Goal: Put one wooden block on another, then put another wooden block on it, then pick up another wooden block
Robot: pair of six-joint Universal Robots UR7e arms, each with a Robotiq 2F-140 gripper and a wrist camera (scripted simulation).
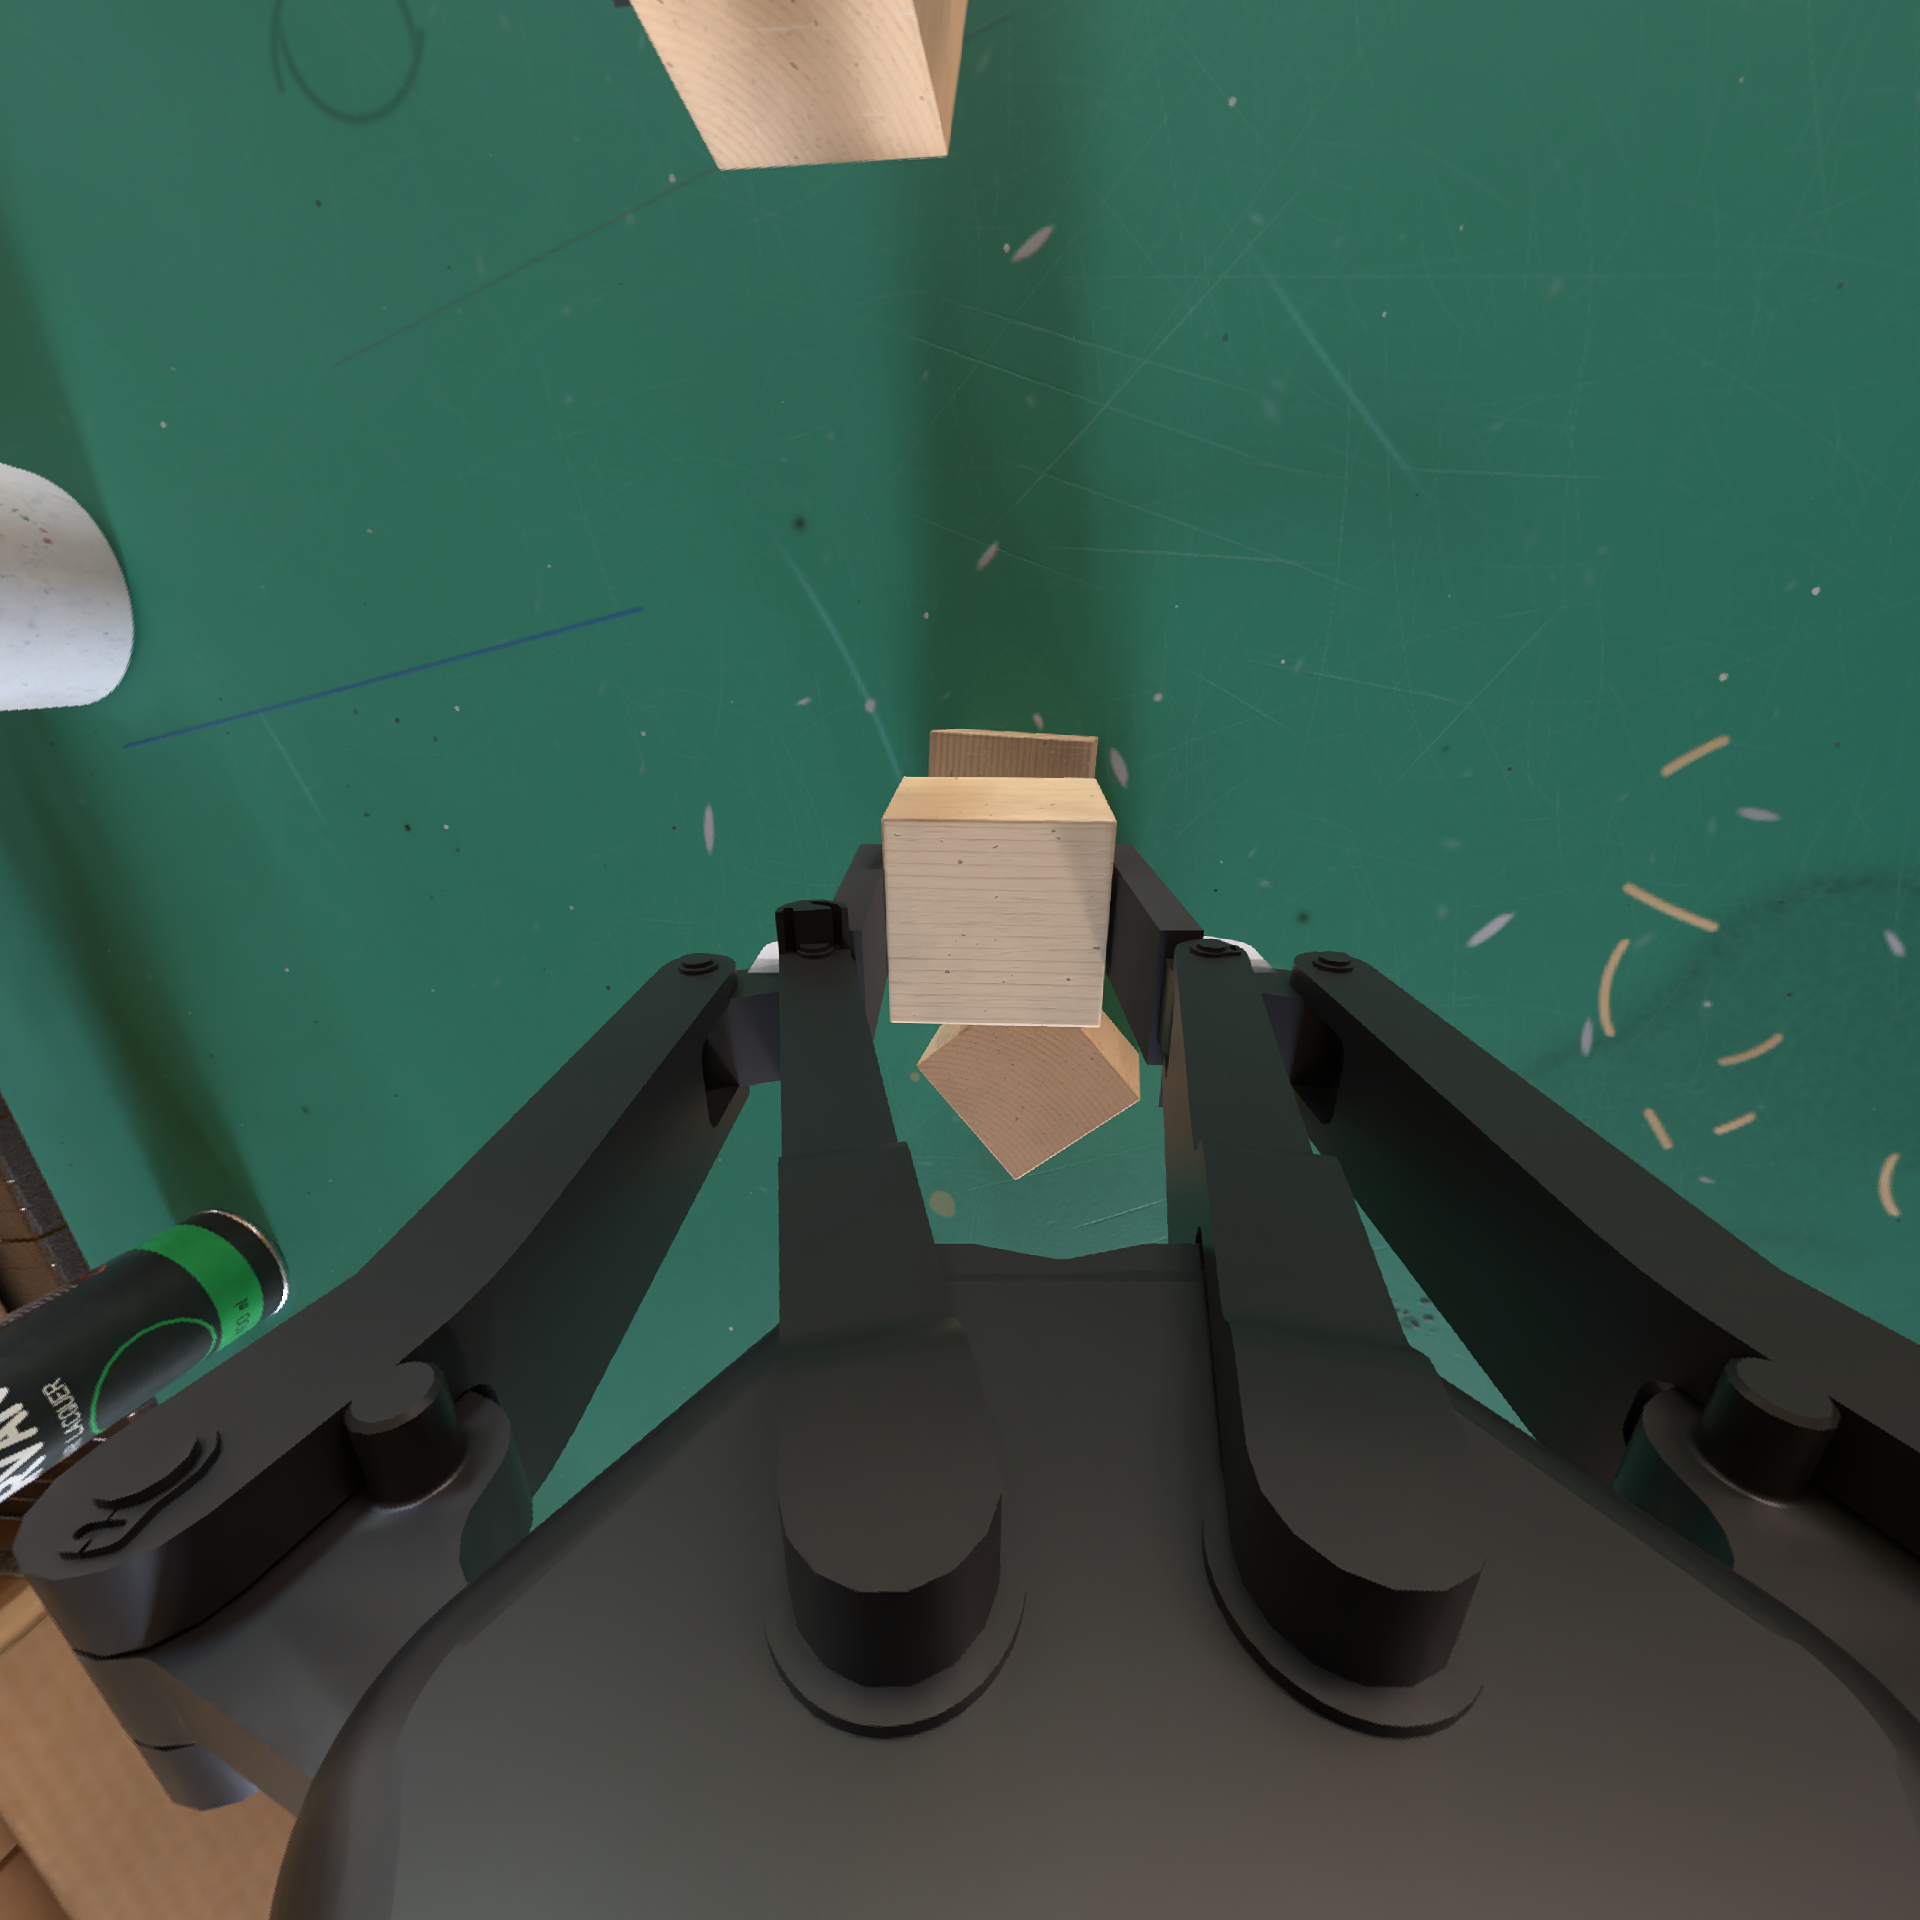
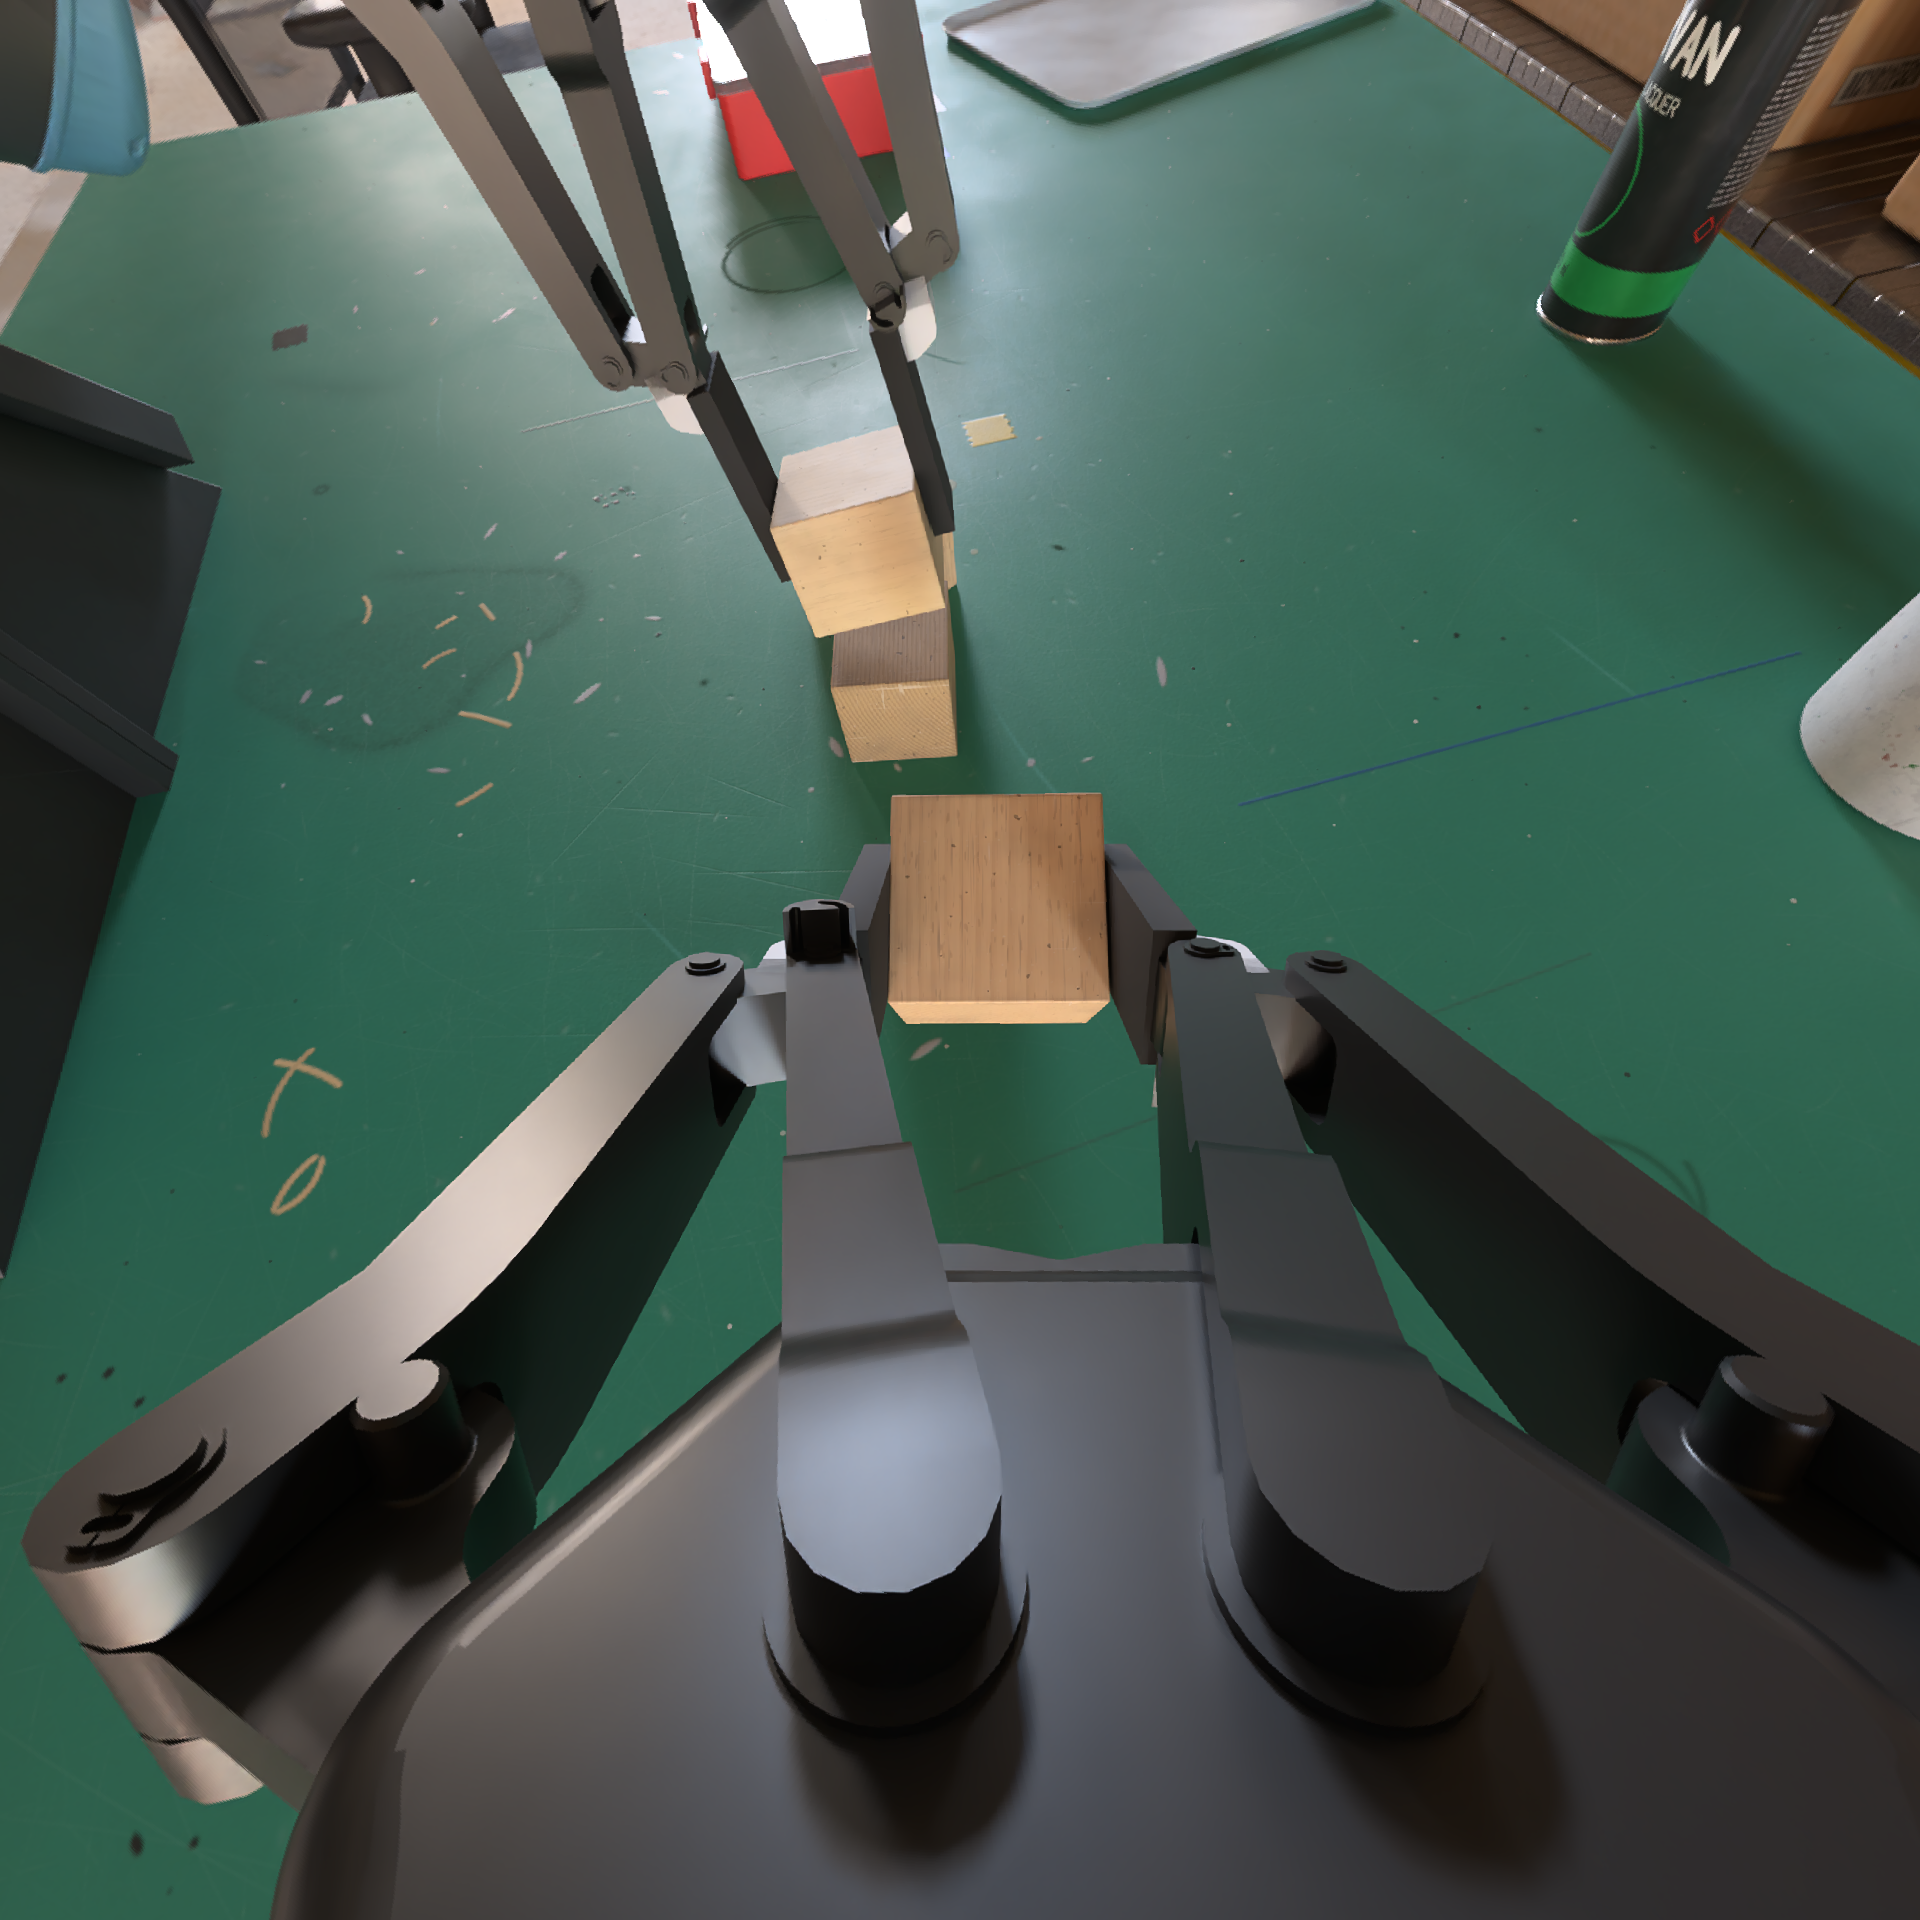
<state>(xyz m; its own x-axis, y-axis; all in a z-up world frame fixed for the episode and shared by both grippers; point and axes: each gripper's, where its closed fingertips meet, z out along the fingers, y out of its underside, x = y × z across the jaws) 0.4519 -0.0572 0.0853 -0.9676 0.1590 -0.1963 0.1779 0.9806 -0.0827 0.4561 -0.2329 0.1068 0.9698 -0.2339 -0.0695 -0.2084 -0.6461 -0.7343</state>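
Observation:
My left gripper (image 1: 997, 868) is shut on a pale wooden block (image 1: 992, 925). It holds the block over two more wooden blocks, one turned askew (image 1: 1029, 1091) and one that only peeks out behind (image 1: 1013, 753). In the right wrist view the left gripper (image 2: 857, 525) holds its block (image 2: 857, 561) right above a block on the table (image 2: 894, 696). A sliver of another block (image 2: 948, 561) shows behind. I cannot tell whether they touch. My right gripper (image 2: 995, 873) is shut on a tan wooden block (image 2: 995, 904), held above the green table just in front of that stack.
A black spray can with a green band (image 2: 1621, 208) stands at the back right and shows at the left wrist view's edge (image 1: 156, 1320). A white object (image 2: 1870, 717), a red box (image 2: 800, 125), a grey tray (image 2: 1143, 42) and a dark box (image 2: 73, 623) ring the green table (image 2: 1351, 520).

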